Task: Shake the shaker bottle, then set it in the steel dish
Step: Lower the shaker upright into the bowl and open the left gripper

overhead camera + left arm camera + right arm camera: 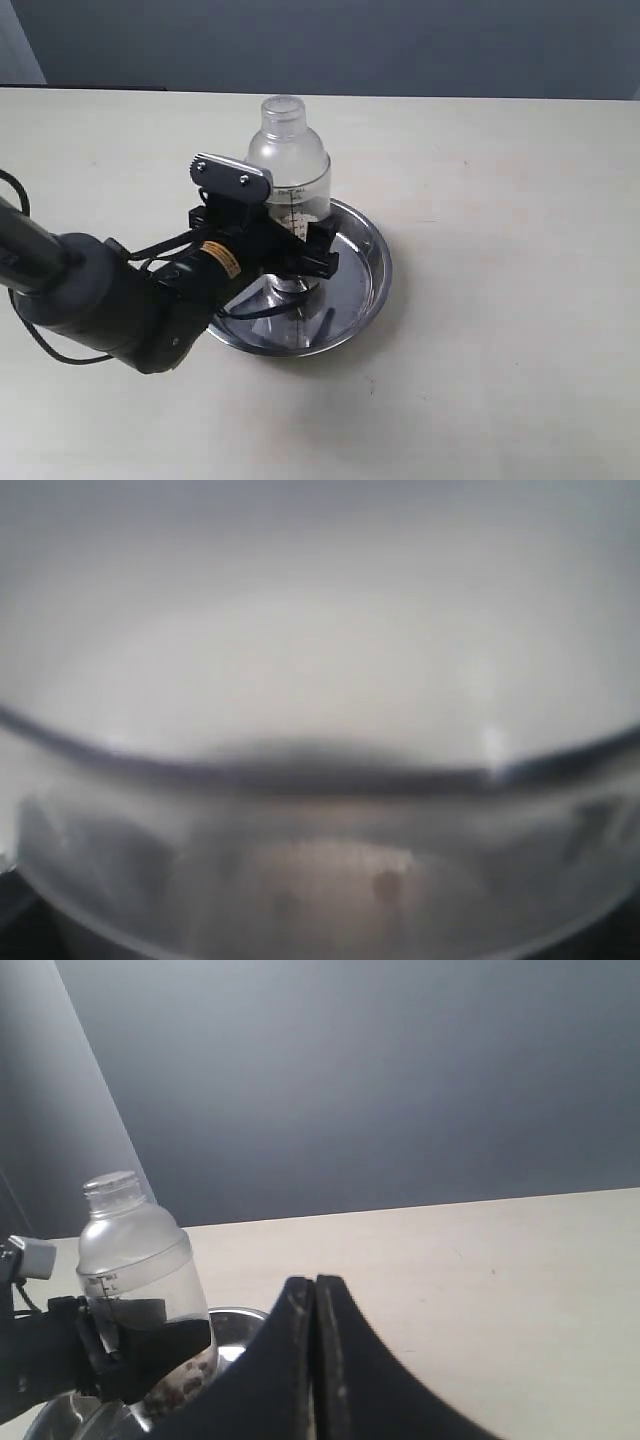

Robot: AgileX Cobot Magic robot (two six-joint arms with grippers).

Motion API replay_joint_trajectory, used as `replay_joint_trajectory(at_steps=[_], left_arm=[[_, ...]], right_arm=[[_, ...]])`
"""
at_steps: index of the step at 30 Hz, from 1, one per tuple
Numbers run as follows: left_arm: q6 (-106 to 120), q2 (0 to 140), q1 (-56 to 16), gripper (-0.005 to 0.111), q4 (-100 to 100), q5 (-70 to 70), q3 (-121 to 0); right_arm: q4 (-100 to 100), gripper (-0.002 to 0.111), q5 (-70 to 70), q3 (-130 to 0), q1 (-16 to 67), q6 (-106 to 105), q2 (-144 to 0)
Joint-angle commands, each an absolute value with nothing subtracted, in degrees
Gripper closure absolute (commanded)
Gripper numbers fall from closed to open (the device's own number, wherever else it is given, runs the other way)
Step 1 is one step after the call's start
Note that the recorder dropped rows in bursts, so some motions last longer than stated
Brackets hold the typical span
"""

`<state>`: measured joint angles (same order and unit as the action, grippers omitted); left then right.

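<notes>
The clear shaker bottle with its frosted dome and round cap stands upright, its base down in the steel dish. My left gripper is shut on the bottle's lower body, black fingers on either side. In the left wrist view the bottle fills the picture as a blur and only bits of the black fingers show at the bottom corners. From the right wrist view I see the bottle, brown granules at its bottom and the dish behind. My right gripper is shut on nothing, well away from the bottle.
The pale tabletop spreads all round the dish, with a grey wall behind it. The left arm's thick black body and its cables lie to the left of the dish.
</notes>
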<state>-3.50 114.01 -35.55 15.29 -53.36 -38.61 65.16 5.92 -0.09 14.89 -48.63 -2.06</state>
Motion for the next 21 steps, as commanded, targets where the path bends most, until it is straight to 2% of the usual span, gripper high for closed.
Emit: replay_joint_trajectory(at_steps=[1,2,4,6,14,21], left_arm=[[-6.08,112.34,-35.50,0.065,17.53,-51.85,-38.75],[-5.97,112.34,-35.50,0.046,17.81,-51.09,-38.75],[-5.61,112.20,-35.50,0.020,18.14,-49.79,-38.75],[-5.61,110.76,-35.50,0.008,16.03,-45.80,-38.75],[-5.36,103.90,-35.50,0.008,12.79,-34.51,-38.75],[-5.36,93.60,-35.50,0.001,12.79,-22.75,-34.95]], right_arm=[[64.80,0.109,5.74,0.00,14.85,-48.84,-1.85],[64.80,0.109,5.74,0.00,14.85,-48.84,-1.85],[64.80,0.109,5.74,0.00,14.85,-48.84,-1.85],[64.80,0.109,5.74,0.00,14.85,-48.84,-1.85],[64.80,0.109,5.74,0.00,14.85,-48.84,-1.85],[65.22,0.109,5.42,0.00,14.85,-48.84,-1.85]])
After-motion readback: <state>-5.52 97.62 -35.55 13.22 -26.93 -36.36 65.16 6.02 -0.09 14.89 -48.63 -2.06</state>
